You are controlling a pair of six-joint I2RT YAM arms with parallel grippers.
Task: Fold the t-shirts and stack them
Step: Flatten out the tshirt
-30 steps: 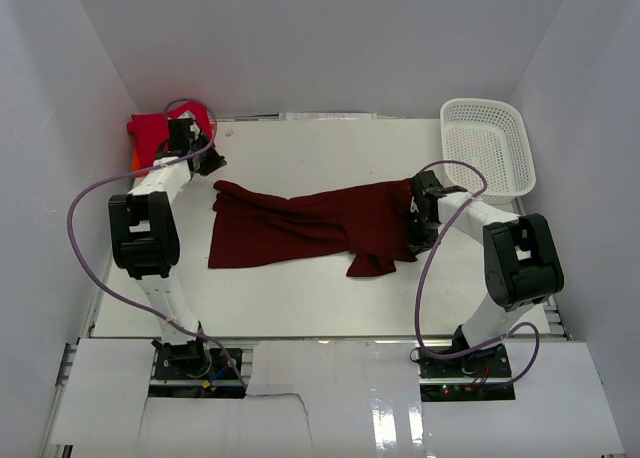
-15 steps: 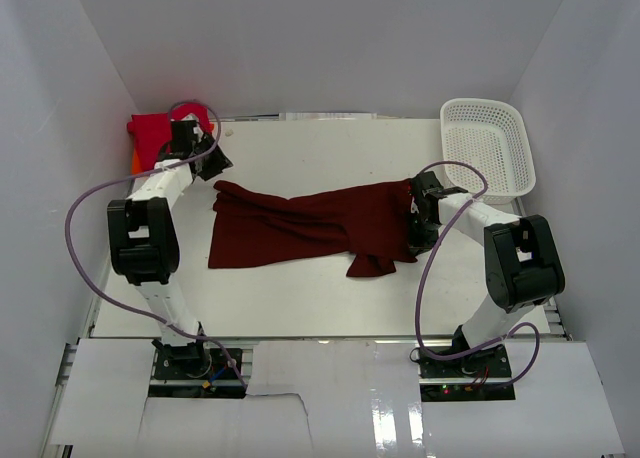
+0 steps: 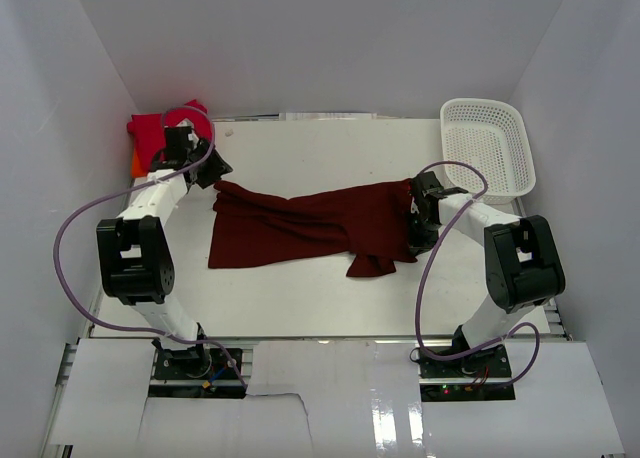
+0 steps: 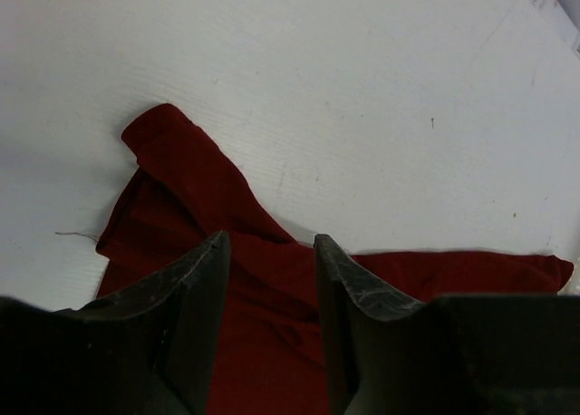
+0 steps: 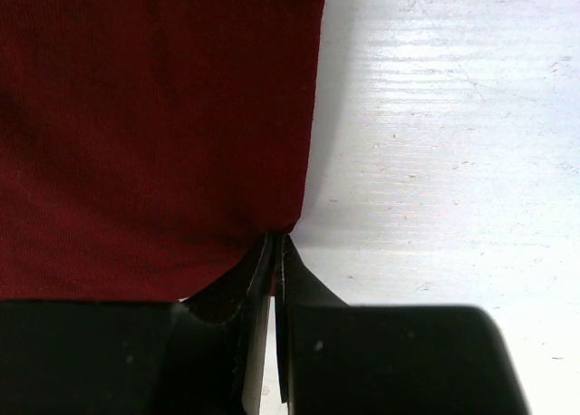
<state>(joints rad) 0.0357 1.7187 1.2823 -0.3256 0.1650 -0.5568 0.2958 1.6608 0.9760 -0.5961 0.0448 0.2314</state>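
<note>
A dark maroon t-shirt (image 3: 305,225) lies stretched across the middle of the table, its cloth rumpled and partly doubled over. My left gripper (image 3: 212,168) hovers over the shirt's back left corner (image 4: 172,157), jaws open, with only cloth showing below the gap (image 4: 270,241). My right gripper (image 3: 415,208) is shut on the maroon shirt's right edge (image 5: 275,236), and the cloth (image 5: 154,125) spreads away to the left of it. A crimson red t-shirt (image 3: 158,128) sits folded in the back left corner on top of an orange t-shirt (image 3: 134,161), of which only a sliver shows.
A white mesh basket (image 3: 487,146) stands at the back right, close behind the right arm. White walls enclose the table on three sides. Purple cables loop off both arms.
My left gripper has opened from shut above the maroon shirt's corner, and its arm has swung slightly left. The right gripper and the shirt have stayed put.
</note>
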